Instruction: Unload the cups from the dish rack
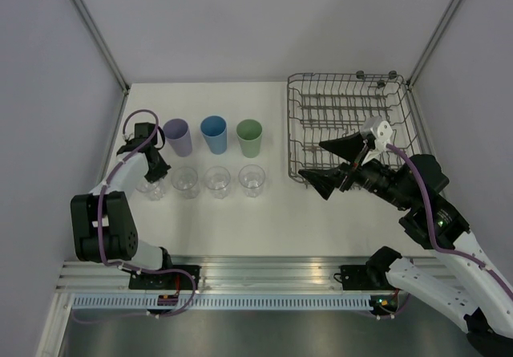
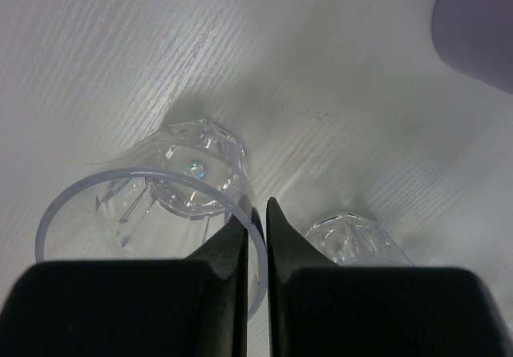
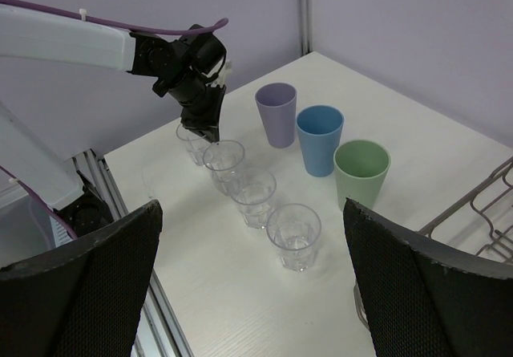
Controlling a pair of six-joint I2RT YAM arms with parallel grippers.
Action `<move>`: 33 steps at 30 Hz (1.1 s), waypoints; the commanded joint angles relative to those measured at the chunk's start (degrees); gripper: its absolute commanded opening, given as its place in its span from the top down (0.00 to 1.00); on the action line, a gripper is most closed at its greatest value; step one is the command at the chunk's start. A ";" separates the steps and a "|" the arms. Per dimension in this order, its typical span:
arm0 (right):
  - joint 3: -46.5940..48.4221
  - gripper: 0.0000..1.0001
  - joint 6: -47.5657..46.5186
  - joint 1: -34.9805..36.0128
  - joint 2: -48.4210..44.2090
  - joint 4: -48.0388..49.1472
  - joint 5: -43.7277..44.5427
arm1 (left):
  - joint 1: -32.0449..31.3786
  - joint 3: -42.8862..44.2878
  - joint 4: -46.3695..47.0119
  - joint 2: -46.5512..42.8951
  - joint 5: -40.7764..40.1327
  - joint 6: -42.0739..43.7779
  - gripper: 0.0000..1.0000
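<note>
Tumblers (image 1: 213,134) in lavender, blue, green stand behind four seemingly upright glasses (image 1: 217,180).

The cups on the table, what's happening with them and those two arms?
The left gripper is shut on the rim of the leftmost clear glass in a row of four. Behind stand a lavender tumbler, a blue tumbler and a green tumbler. No cup shows in the dish rack. The right gripper hangs open by its near left corner.
</note>
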 commanded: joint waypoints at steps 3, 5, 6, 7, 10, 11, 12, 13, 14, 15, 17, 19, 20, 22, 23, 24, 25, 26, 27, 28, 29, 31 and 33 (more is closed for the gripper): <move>0.56 0.02 -1.08 0.48 -0.15 0.86 0.62 | 0.21 1.21 0.69 -0.38 6.11 -0.72 0.98; 0.56 0.02 -1.17 0.56 -0.24 0.68 0.80 | 0.12 1.39 0.69 -0.64 6.73 -0.72 0.98; 0.56 0.02 -1.17 0.57 -0.15 0.60 0.80 | 0.12 1.57 0.43 -0.64 7.08 -0.54 0.98; 0.56 0.02 -1.08 0.48 -0.07 0.59 0.80 | 0.12 1.66 0.43 -0.55 7.60 -0.46 0.98; 0.47 0.02 -1.26 0.65 0.20 0.68 0.71 | 0.12 1.83 0.16 -0.11 7.96 -0.19 0.98; 0.56 0.02 -1.34 0.65 0.20 0.60 0.71 | 0.04 1.75 0.16 -0.03 7.27 -0.10 0.98; 0.64 0.02 -1.26 0.74 0.20 0.59 0.71 | 0.04 1.40 0.16 0.41 7.08 -0.02 0.98; 0.65 0.02 -1.34 0.74 0.11 0.59 0.71 | 0.12 1.31 -0.01 0.67 6.91 0.25 0.98; 0.65 0.02 -1.35 0.74 0.02 0.51 0.71 | 0.12 1.13 -0.01 0.76 6.82 0.34 0.98; 0.56 0.02 -1.43 0.83 0.02 0.51 0.80 | 0.04 0.78 -0.01 0.94 6.65 0.42 0.98; 0.64 0.02 -1.43 1.01 0.11 0.42 0.80 | 0.12 0.60 -0.02 0.94 5.86 0.42 0.98; 0.73 0.02 -1.52 1.01 0.20 0.33 0.80 | 0.04 0.78 -0.28 0.94 5.68 0.69 0.94; 0.82 0.02 -1.52 1.01 0.20 0.33 0.80 | 0.12 0.86 -0.54 0.94 5.68 0.86 0.87; 0.82 0.02 -1.52 1.09 0.11 0.42 0.89 | 0.04 1.39 -0.89 0.94 5.59 0.95 0.86; 0.82 0.02 -1.61 1.09 0.20 0.33 0.97 | 0.12 1.48 -1.24 0.94 5.59 0.95 0.82; 0.82 0.02 -1.70 1.18 0.20 0.42 0.98 | 0.04 1.83 -1.51 1.03 5.59 1.04 0.80; 0.82 0.02 -1.61 1.18 0.11 0.33 1.06 | 0.12 2.01 -1.68 0.85 5.50 1.13 0.79; 0.82 0.02 -1.61 1.18 0.11 0.33 1.06 | 0.12 2.27 -2.21 0.68 5.41 1.30 0.76; 0.82 0.02 -1.70 1.27 0.11 0.24 1.06 | 0.12 2.45 -2.30 0.59 5.41 1.39 0.75; 0.82 0.02 -1.70 1.27 0.11 0.24 1.15 | 0.04 2.62 -2.39 0.42 5.41 1.48 0.73; 0.82 0.02 -1.70 1.27 0.02 0.33 1.15 | 0.12 3.06 -2.56 0.33 5.41 1.57 0.71; 0.82 0.02 -1.78 1.36 0.20 0.24 1.24 | 0.04 3.59 -3.44 -0.03 5.33 1.57 0.68; 0.82 0.02 -1.78 1.36 0.29 0.33 1.33 | 0.12 4.38 -4.40 -0.64 5.06 1.83 0.66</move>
